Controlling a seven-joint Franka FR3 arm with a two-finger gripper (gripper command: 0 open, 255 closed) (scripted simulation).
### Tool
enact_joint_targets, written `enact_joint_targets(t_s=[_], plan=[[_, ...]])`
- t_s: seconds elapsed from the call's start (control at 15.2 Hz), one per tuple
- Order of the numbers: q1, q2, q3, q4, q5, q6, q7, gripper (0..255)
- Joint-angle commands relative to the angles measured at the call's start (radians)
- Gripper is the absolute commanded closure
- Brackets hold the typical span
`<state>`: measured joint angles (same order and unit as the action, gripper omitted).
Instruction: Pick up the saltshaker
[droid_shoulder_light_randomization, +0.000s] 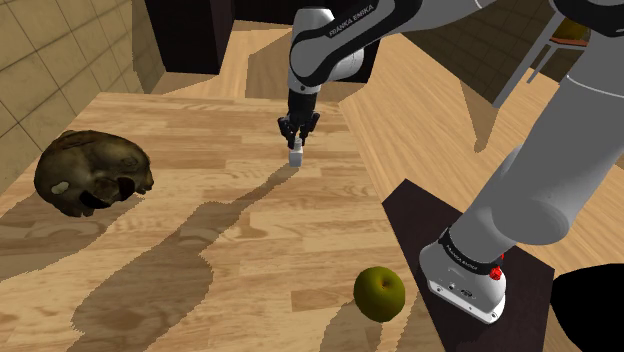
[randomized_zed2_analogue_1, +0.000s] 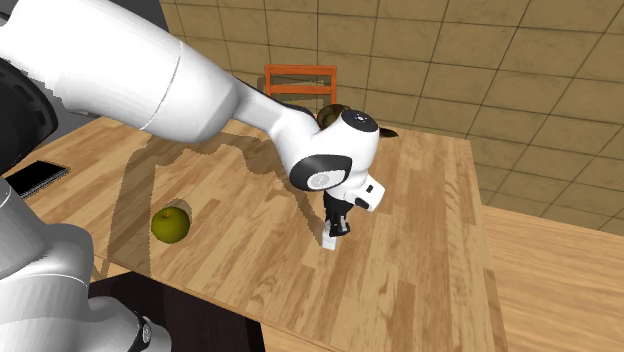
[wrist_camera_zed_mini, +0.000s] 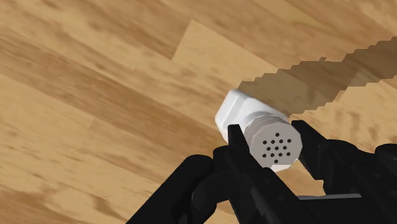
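The saltshaker (wrist_camera_zed_mini: 236, 112) is a small white body with a grey, perforated cap, standing upright on the wooden table (droid_shoulder_light_randomization: 200, 250) or barely above it. My black gripper (wrist_camera_zed_mini: 270, 139) comes down on it from above, and both fingers (wrist_camera_zed_mini: 236, 137) press against the sides of the cap. From the shoulder view the gripper (droid_shoulder_light_randomization: 297, 140) hangs straight down near the table's far right corner with the shaker (droid_shoulder_light_randomization: 296, 157) under it. In the second exterior view the shaker (randomized_zed2_analogue_1: 329, 240) shows just below the gripper (randomized_zed2_analogue_1: 337, 226).
A dark brown lumpy object (droid_shoulder_light_randomization: 95, 175) lies on the table at the shoulder view's left. A green apple (droid_shoulder_light_randomization: 379, 292) sits near the front edge beside the stand (droid_shoulder_light_randomization: 440, 225). An orange chair (randomized_zed2_analogue_1: 300, 80) stands behind the table, and a flat dark slab (randomized_zed2_analogue_1: 35, 177) lies at its corner.
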<state>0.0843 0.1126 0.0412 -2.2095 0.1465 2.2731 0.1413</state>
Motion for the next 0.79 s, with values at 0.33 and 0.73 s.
enact_joint_targets(t_s=[0.33,0.73], plan=[[0.0,0.0,0.0,0.0,0.0,0.0,0.0,255],[-0.001,-0.032,-0.001,0.018,-0.004,-0.05,0.007,255]])
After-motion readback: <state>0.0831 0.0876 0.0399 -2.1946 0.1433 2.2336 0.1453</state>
